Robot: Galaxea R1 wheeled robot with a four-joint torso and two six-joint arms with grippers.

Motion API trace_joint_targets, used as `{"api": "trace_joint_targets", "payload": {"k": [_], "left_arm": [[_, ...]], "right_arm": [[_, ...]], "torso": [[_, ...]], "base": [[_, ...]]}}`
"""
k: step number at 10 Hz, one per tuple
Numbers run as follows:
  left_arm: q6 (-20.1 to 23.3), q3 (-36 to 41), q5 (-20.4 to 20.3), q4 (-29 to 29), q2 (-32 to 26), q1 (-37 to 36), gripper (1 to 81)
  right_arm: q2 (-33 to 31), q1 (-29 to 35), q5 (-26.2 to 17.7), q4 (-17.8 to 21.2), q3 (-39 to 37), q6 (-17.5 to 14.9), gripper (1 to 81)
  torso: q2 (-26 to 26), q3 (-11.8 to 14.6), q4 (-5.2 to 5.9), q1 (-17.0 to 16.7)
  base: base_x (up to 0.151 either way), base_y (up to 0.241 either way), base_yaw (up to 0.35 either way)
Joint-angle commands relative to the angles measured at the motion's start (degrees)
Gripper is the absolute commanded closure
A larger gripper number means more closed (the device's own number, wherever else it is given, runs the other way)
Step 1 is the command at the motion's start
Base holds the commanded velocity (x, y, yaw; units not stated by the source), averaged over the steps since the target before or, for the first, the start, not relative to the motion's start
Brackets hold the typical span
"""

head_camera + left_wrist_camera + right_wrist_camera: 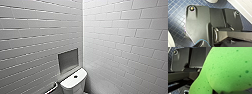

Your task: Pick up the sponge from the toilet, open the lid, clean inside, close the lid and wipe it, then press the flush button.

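In the head view, a wall of white tiles (pixel 30 37) fills the left side; low against it is a metal rail (pixel 53 88), and further along a grey recessed panel (pixel 68 60); just below that panel stands the toilet (pixel 72 84), its white tank top carrying a dark round button (pixel 75 76); to the right of the corner a second tiled wall (pixel 130 42) runs on. In the left wrist view a dark blue floor (pixel 175 18) of small square tiles lies under the robot's own plate, with a white rounded shape (pixel 211 1) at one edge, too little of it in frame to name, and white wall tiles at another; whether the left gripper is open or closed I cannot tell. In the right wrist view the sponge (pixel 228 69), bright green and pitted, looms close to the camera; the right gripper (pixel 221 91) has its fingers closed on it, a dark tip pressing into the soft underside, so the sponge sits in the right gripper, off the toilet.
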Motion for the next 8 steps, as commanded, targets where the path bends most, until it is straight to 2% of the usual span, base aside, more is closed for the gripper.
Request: {"api": "trace_joint_targets", "payload": {"k": [1, 3, 5, 8], "left_arm": [[0.0, 0.0, 2.4, -0.4, 0.8, -3.6, 1.0], [-0.1, 0.0, 2.4, -0.6, 0.8, -4.0, 1.0], [-0.7, 0.0, 2.5, -0.6, 0.8, -4.0, 1.0], [-1.5, 0.0, 2.5, -0.6, 0.4, -4.0, 1.0]], "right_arm": [[1.0, 3.2, 0.5, -9.0, 0.1, 5.8, 81.1], [0.9, 3.5, -0.2, -9.0, 0.0, 6.0, 81.1], [1.1, 3.4, -2.9, -9.6, 0.4, 5.8, 81.1], [1.4, 3.4, -3.0, -9.5, 0.9, 5.8, 81.1]], "torso": [[0.0, 0.0, 0.00, 0.0], [0.0, 0.0, 0.00, 0.0], [0.0, 0.0, 0.00, 0.0], [0.0, 0.0, 0.00, 0.0]], "base": [[0.000, 0.000, 0.000], [0.000, 0.000, 0.000], [0.000, 0.000, 0.000], [0.000, 0.000, 0.000]]}}
